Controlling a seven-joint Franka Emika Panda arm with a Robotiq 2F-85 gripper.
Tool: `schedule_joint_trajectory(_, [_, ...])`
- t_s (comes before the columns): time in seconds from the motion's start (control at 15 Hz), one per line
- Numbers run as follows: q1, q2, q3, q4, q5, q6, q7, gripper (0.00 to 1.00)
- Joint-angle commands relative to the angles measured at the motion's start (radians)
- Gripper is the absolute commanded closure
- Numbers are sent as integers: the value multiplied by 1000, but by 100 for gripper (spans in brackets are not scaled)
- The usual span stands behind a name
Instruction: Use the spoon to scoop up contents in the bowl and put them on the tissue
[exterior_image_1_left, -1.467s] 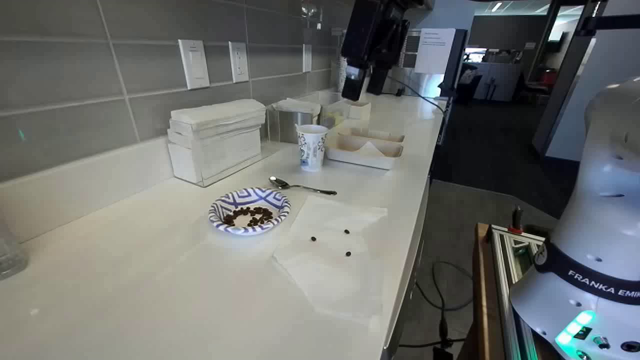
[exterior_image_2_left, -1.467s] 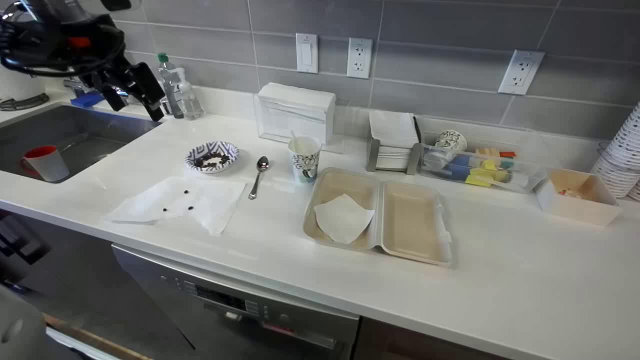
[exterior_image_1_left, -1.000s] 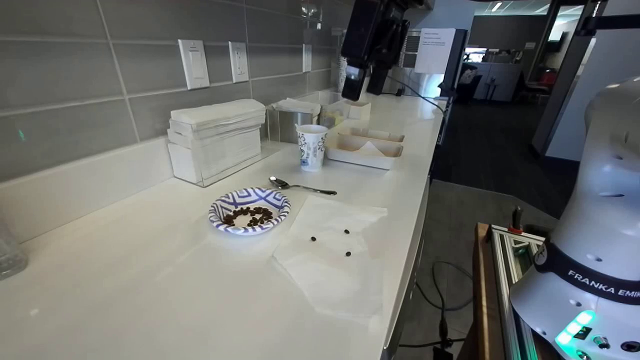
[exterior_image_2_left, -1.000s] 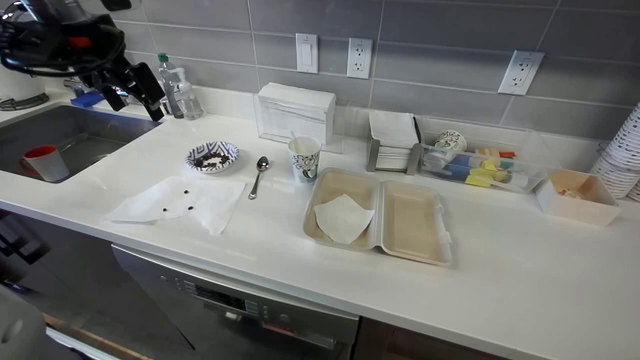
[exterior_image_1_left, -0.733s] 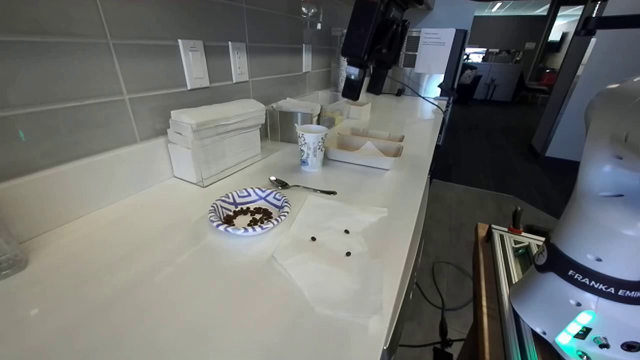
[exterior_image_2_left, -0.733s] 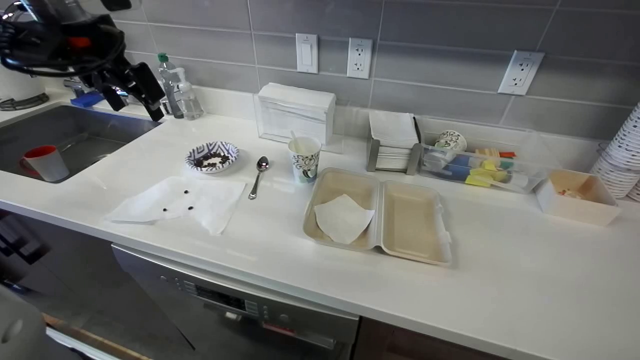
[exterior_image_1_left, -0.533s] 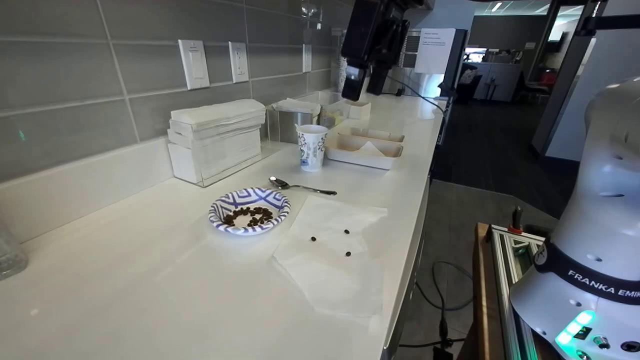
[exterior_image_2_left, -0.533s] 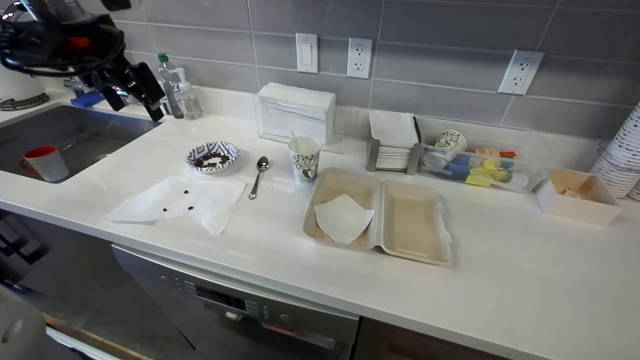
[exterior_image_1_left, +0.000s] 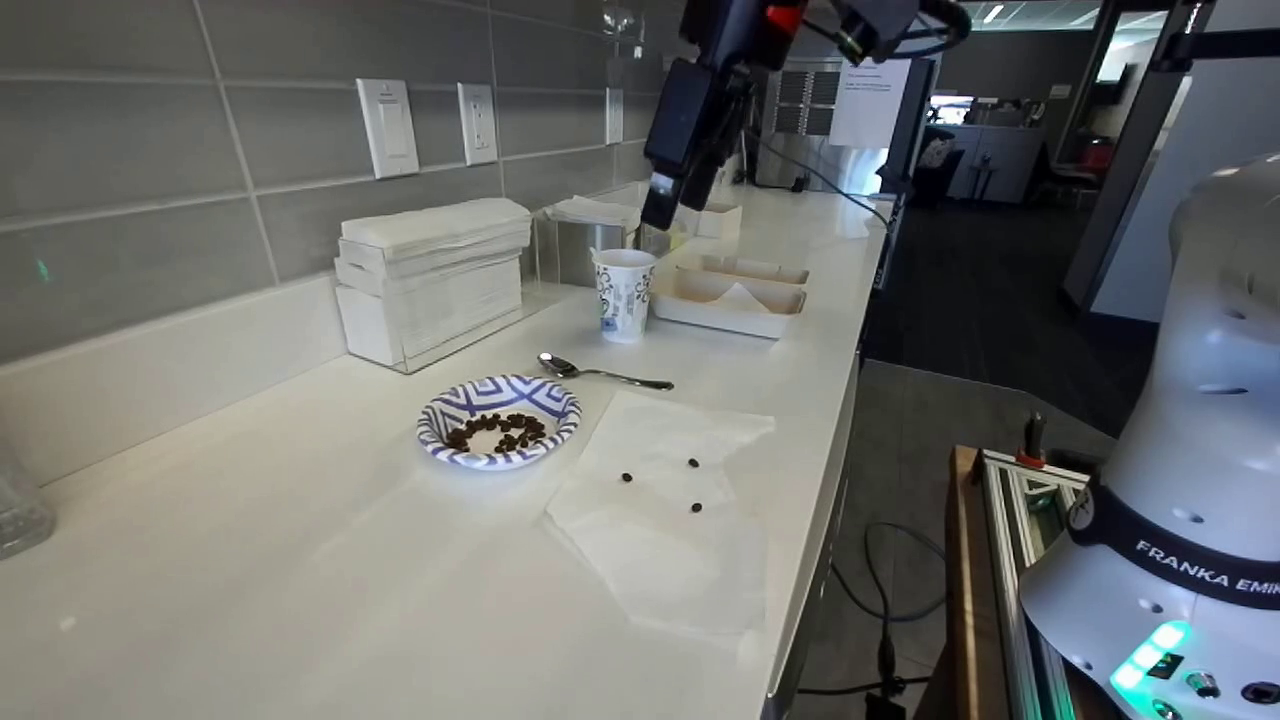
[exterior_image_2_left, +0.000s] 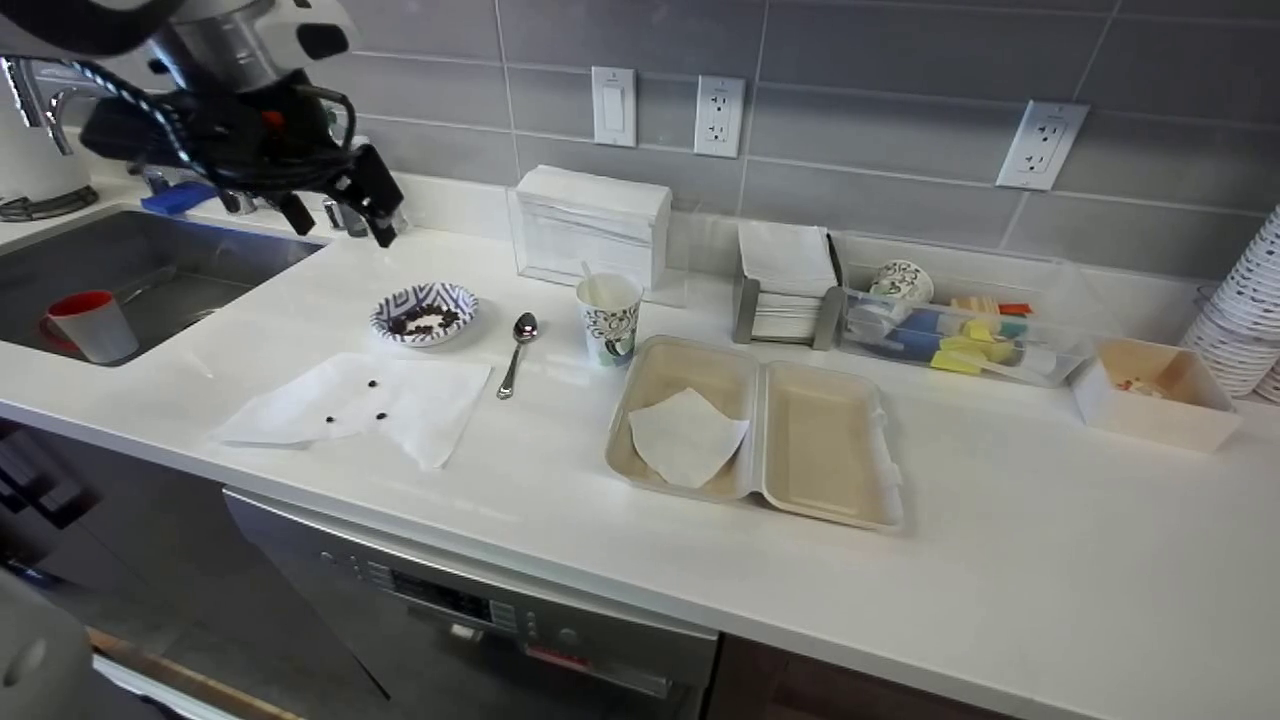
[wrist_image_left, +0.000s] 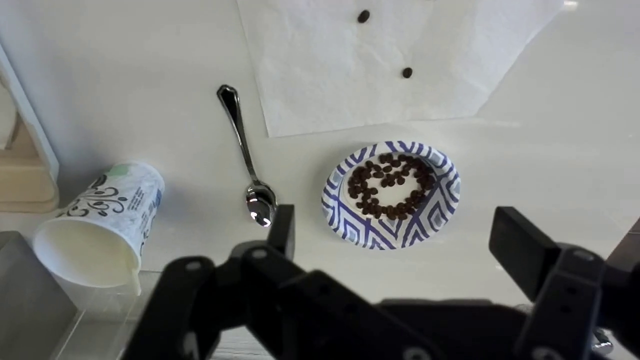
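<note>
One spoon (wrist_image_left: 246, 152) is laid on the counter (wrist_image_left: 175, 95), in the wrist view between nine and ten o'clock from the bowl (wrist_image_left: 395, 234) of dark bits (wrist_image_left: 391, 178); the tissue (wrist_image_left: 340, 90) is spread at twelve, the cup (wrist_image_left: 120, 207) farther out at nine. The gripper (wrist_image_left: 394, 220) is parted wide.

A black gripper (exterior_image_1_left: 677, 202) hangs over a white counter (exterior_image_1_left: 300, 610), where dark brown bits (exterior_image_1_left: 522, 427) lie in a blue-and-white bowl (exterior_image_1_left: 480, 396). A spoon (exterior_image_1_left: 606, 374) rests just beside the bowl, and three more bits (exterior_image_1_left: 696, 508) dot a tissue (exterior_image_1_left: 660, 560) spread near the counter's edge. A patterned cup (exterior_image_1_left: 624, 305) stands upright beyond the spoon; at right, green lights (exterior_image_1_left: 1150, 655) glow on the robot's white base (exterior_image_1_left: 1110, 600).
</note>
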Motion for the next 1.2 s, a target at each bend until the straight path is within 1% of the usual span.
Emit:
schedule_joint_trajectory(0.0, [20, 123, -61, -16, -4, 159, -113, 0])
schedule_joint_trajectory(0.13, [14, 186, -72, -24, -5, 259, -132, 0])
schedule_joint_trajectory(0.4, [-8, 304, -66, -37, -34, 457, -120, 0])
schedule_joint_trajectory(0.53, [-13, 358, -77, -37, -33, 524, -124, 0])
schedule_joint_trajectory(0.8, [-7, 444, -126, -39, -15, 607, -189, 0])
schedule_joint_trajectory(1.13, [52, 522, -218, -31, 96, 689, -350, 0])
